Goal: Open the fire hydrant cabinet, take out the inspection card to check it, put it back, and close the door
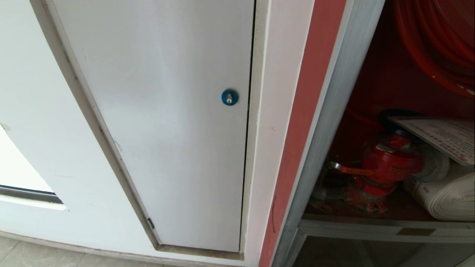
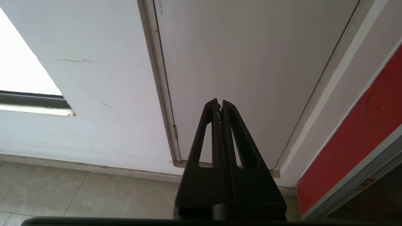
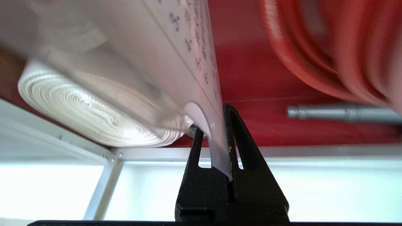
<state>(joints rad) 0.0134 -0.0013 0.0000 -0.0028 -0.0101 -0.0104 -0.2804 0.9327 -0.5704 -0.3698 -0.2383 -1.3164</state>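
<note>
The fire hydrant cabinet (image 1: 326, 122) stands open at the right of the head view, silver-framed and red inside. In it are a red hydrant valve (image 1: 389, 163), a white rolled hose (image 1: 445, 193) and a red hose reel (image 1: 434, 44). The inspection card (image 1: 441, 135), white with a ruled grid, hangs above the hose at the right edge. My right gripper (image 3: 220, 122) is shut on the card's (image 3: 188, 50) edge, in front of the cabinet's red interior. The left gripper (image 2: 219, 102) is shut and empty, low before the white panel door. The cabinet's door is out of view.
A plain white panel door (image 1: 167, 129) with a round blue lock (image 1: 229, 97) fills the wall left of the cabinet. A grey metal nozzle (image 3: 339, 112) hangs against the cabinet's red wall. A tiled floor (image 2: 78, 194) runs along the wall's foot.
</note>
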